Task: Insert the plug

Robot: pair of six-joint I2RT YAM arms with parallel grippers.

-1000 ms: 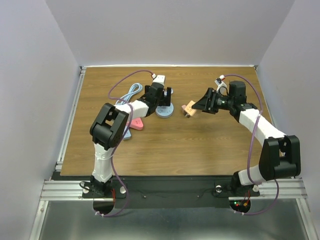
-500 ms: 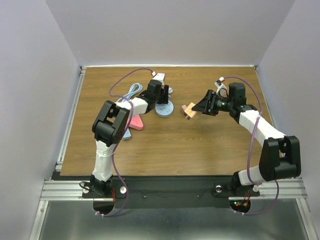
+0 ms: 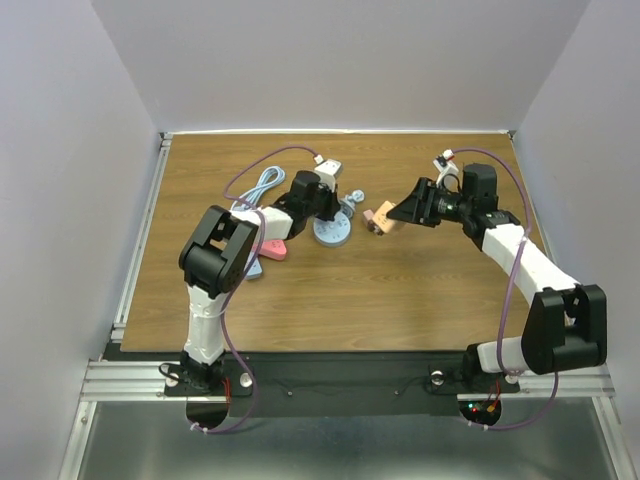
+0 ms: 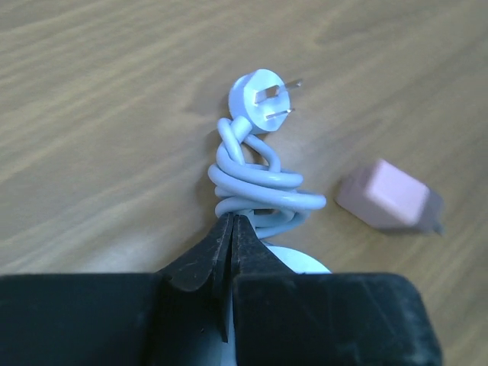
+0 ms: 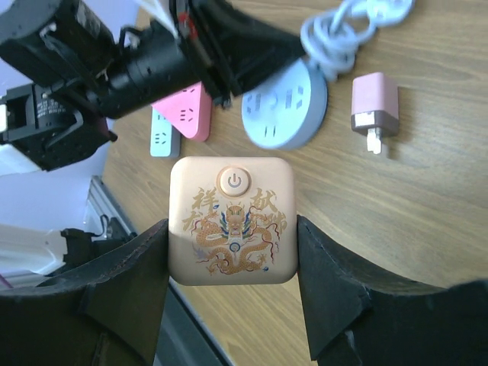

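A light blue plug (image 4: pixel 259 97) with bare prongs lies on the wood, its light blue cord (image 4: pixel 263 191) coiled in a bundle behind it. My left gripper (image 4: pixel 231 221) is shut, its tips pinched on the near loop of that coil, over the round blue power strip (image 3: pixel 332 230). In the top view the plug (image 3: pixel 352 200) sits just right of the left gripper (image 3: pixel 330 205). My right gripper (image 5: pixel 232 229) is shut on a peach cube socket (image 5: pixel 232 221) with a dragon print and a power button, held above the table facing the left arm.
A pink charger (image 4: pixel 389 197) lies right of the coil, also seen in the right wrist view (image 5: pixel 374 107). A pink triangular strip (image 3: pixel 272 248) and a pale blue strip (image 3: pixel 255 268) lie to the left, with a light blue cable (image 3: pixel 262 185) behind them.
The left gripper went from open to shut at the cord coil and shifted right. The round strip slid slightly. The right gripper raised the cube a little.
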